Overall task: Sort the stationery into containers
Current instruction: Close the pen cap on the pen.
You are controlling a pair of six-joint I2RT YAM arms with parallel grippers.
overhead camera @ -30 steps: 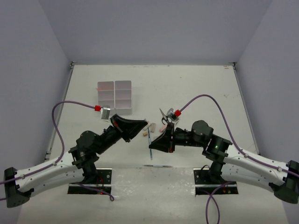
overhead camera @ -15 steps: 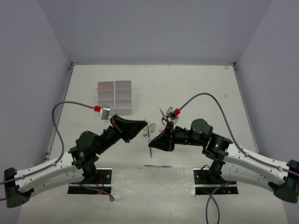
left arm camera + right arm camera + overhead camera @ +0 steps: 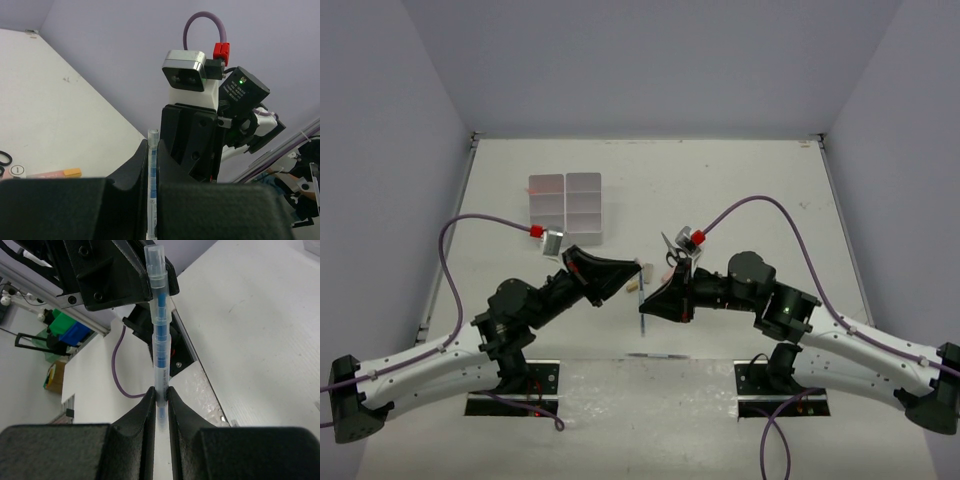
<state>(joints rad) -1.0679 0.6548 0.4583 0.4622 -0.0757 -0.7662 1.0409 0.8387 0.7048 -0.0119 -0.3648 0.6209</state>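
**Obscured or cut off.** In the top view both grippers are dark masses facing each other at mid-table. Little of the blue pen [image 3: 159, 335] shows there beyond a thin line near the right gripper [image 3: 160, 392]. Scissors [image 3: 669, 243] lie just beyond the right wrist, partly covered by it. In the left wrist view only a handle loop shows, cut by the left edge. Two small pale pieces [image 3: 633, 285] lie between the grippers, too small to identify.

**Containers.** The white six-compartment tray [image 3: 566, 200] stands left of centre on the table [image 3: 740, 180], just beyond the left gripper in the top view. Its far-left compartment shows a reddish tint; the contents cannot be made out.

**View differences.** The right wrist view shows the right gripper clamped on the pen's lower barrel, holding the pen off the table. The pen's far end reaches toward the left arm. In the left wrist view the left gripper [image 3: 152, 147] has its jaws drawn together, with the pen in the slit between them. Contact cannot be told. This view also shows a pink marker with an orange cap [image 3: 52, 173] lying on the table.
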